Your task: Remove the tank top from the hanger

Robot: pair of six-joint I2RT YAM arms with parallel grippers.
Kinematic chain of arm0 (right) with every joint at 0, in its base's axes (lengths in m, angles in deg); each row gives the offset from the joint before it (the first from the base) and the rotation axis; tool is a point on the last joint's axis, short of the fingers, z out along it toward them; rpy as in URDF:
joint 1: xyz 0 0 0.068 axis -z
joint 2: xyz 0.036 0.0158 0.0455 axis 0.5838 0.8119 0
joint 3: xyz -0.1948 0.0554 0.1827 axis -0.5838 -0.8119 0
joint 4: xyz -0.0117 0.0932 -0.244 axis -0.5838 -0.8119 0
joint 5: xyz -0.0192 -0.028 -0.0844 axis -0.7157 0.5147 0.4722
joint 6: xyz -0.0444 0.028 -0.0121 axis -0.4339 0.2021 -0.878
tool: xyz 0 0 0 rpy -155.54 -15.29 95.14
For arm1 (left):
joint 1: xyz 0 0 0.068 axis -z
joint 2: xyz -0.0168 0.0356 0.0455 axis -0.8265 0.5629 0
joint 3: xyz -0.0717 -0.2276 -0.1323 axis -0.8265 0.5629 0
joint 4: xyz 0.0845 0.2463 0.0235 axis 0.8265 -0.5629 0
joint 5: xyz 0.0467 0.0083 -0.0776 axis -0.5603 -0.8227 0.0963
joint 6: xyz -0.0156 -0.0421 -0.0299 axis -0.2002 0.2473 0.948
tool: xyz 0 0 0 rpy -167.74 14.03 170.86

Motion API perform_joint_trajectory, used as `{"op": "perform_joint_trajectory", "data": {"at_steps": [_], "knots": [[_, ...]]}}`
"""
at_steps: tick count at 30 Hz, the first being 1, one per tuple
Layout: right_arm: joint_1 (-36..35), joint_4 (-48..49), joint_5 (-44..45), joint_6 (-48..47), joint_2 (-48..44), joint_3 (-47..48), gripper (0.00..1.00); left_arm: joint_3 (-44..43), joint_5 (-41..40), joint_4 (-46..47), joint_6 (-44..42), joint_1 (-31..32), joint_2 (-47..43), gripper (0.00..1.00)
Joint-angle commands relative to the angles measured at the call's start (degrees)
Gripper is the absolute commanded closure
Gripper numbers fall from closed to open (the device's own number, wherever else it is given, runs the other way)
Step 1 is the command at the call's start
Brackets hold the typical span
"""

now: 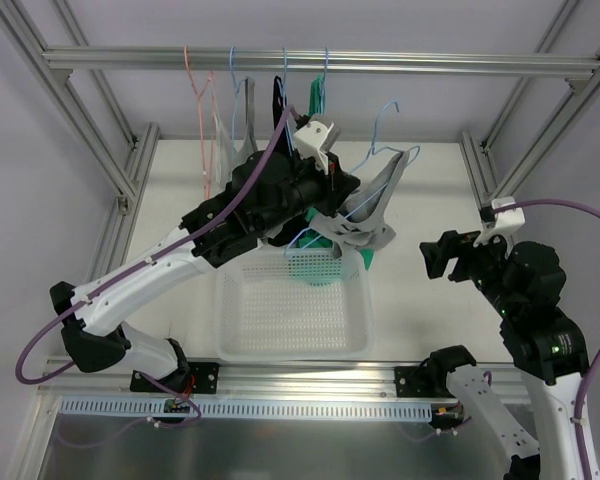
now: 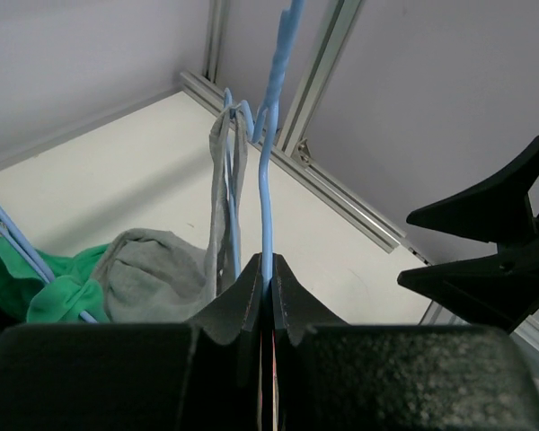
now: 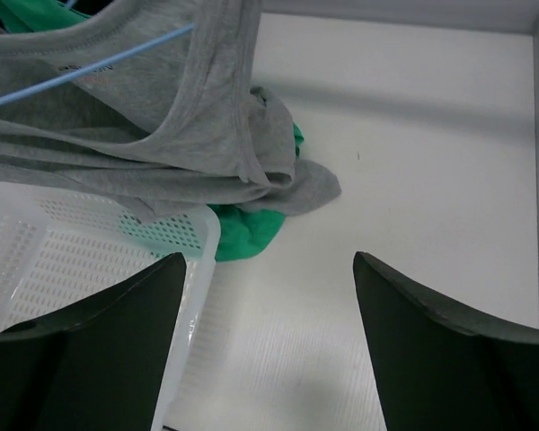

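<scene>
The white tabletop (image 1: 430,190) fills the floor of an aluminium frame, and a rail (image 1: 380,62) crosses the far side with a pink hanger (image 1: 202,110) and several light-blue ones hooked on it. The left arm (image 1: 180,260) reaches diagonally up and across the middle, while the right arm (image 1: 525,300) stands folded at the right edge. A white perforated basket (image 1: 292,320) sits on the tabletop between the two arms, near the front. The grey tank top (image 1: 380,205) hangs just beyond the basket's far right corner. Its straps are on the hanger (image 1: 385,125), and its lower part sags in a heap over the basket's rim and onto the tabletop. There it lies on top of a crumpled green top (image 3: 247,229). In the top view the hanger is tilted, with its hook below the rail and apart from it. The left pincer (image 2: 268,265) is closed tight on the hanger's thin blue wire, which rises straight out from between the fingers, with a grey strap draped just beside it. The right pincer (image 3: 268,269) is spread wide and grips nothing. It sits over bare tabletop to the right of the basket, near the tank top's hem but not touching it.
</scene>
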Motion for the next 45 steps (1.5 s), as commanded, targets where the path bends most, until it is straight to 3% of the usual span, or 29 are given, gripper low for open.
{"op": "perform_joint_trajectory", "data": {"at_steps": [1, 4, 15, 20, 28, 30, 31, 32, 36, 41, 45], "knots": [[0.04, 9.58, -7.59, -3.27, 2.54, 1.01, 0.21, 0.9, -1.05, 3.52, -0.6, -0.16, -3.11, 1.0], [0.39, 14.49, -9.29, -3.8, 5.0, 1.44, 0.3, 1.6, 1.32, 3.52, -0.34, -0.16, -4.35, 1.0], [6.01, 24.44, -13.68, 0.15, 20.64, 10.05, 0.32, 2.13, 7.92, 3.69, 3.44, -0.16, -6.81, 1.0], [6.02, 26.54, -18.08, 2.17, 23.56, 11.73, 0.35, 1.25, 10.65, 3.7, 4.32, -0.16, -5.58, 1.0], [6.28, 26.9, -16.77, 1.56, 23.74, 8.66, 0.64, -0.77, 9.95, 4.13, 4.76, -0.16, -3.74, 1.0], [6.37, 26.81, -15.8, 0.95, 22.86, 8.04, 0.78, -1.21, 10.03, 4.13, 4.76, -0.16, -3.47, 1.0], [6.54, 26.81, -14.41, 0.51, 22.77, 7.6, 0.97, -1.3, 10.47, 4.22, 4.76, -0.16, -3.38, 1.0], [6.72, 26.64, -13.7, 0.51, 22.59, 7.51, 1.0, -1.38, 10.56, 4.22, 4.76, -0.16, -3.38, 1.0], [7.77, 25.85, -11.41, 0.51, 20.84, 6.9, 1.0, -1.21, 9.25, 4.22, 4.15, -0.16, -3.47, 1.0], [9.44, 22.0, 1.05, 0.68, 19.51, 9.43, 1.0, -0.25, 11.95, 4.13, 2.04, -0.16, -3.38, 1.0], [16.88, 18.29, 8.37, 1.91, 21.27, 13.91, 1.0, 0.46, 16.17, 3.35, -0.16, -0.16, -3.47, 1.0]]}}
